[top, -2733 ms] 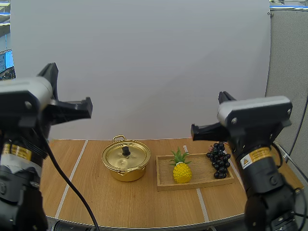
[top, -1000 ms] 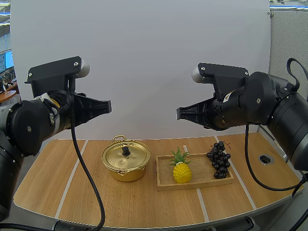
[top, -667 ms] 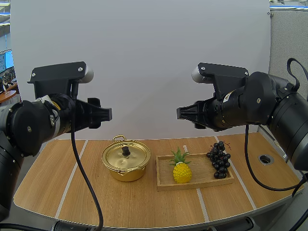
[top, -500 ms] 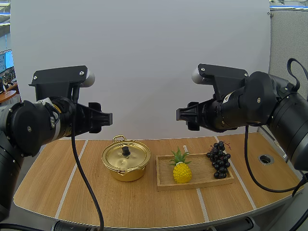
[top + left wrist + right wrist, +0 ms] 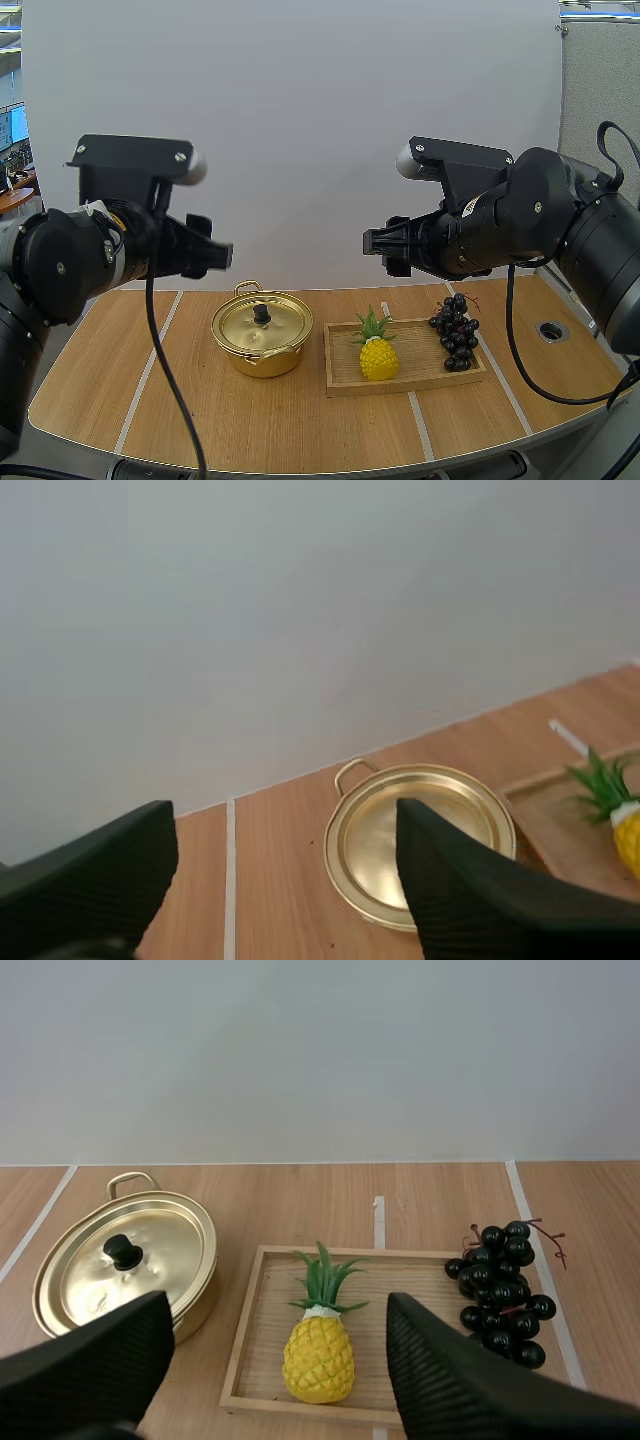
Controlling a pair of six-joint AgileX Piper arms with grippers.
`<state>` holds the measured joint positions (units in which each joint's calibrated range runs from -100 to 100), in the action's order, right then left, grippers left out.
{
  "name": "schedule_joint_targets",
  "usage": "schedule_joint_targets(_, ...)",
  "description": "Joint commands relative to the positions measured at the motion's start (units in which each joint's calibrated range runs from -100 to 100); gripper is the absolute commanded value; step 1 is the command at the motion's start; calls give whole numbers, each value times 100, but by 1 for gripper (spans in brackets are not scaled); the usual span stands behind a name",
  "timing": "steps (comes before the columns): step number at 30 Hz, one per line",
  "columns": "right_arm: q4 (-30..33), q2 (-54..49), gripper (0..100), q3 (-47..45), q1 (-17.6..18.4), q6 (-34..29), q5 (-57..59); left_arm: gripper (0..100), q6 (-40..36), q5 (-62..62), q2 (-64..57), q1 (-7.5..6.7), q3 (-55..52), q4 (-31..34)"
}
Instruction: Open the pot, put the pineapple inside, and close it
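The wooden bench (image 5: 250, 420) carries everything toward its back edge. Above it both arms hang high. The left gripper (image 5: 213, 256) is over the bench's left half and the right gripper (image 5: 380, 245) over its right half, each with fingers spread wide and nothing between them. The wooden tray (image 5: 345, 381) lies right of centre. The gold pot (image 5: 262, 350) sits just beside the tray's left end, its lid (image 5: 278, 323) on. A bunch of black grapes (image 5: 455, 335) drapes over the tray's right end, and the pineapple (image 5: 378, 358) lies on its side inside the tray near its left end — apart from the pot.
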<state>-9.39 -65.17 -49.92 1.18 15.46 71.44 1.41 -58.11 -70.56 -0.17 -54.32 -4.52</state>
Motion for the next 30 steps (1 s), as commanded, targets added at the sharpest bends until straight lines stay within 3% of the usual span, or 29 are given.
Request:
schedule_joint_targets(1,-20,-19,100,33,-17,19,-31,100,1761,-786,290,20,35,-955)
schedule_joint_targets(3,-20,-19,100,33,-17,19,-31,100,2162,-1011,624,20,35,-1312)
schedule_joint_targets(7,-20,-19,100,33,-17,19,-31,100,2402,-1009,1375,20,35,-1351)
schedule_joint_targets(30,-20,-19,100,33,-17,19,-31,100,2969,-1927,5727,12,2056,-1632)
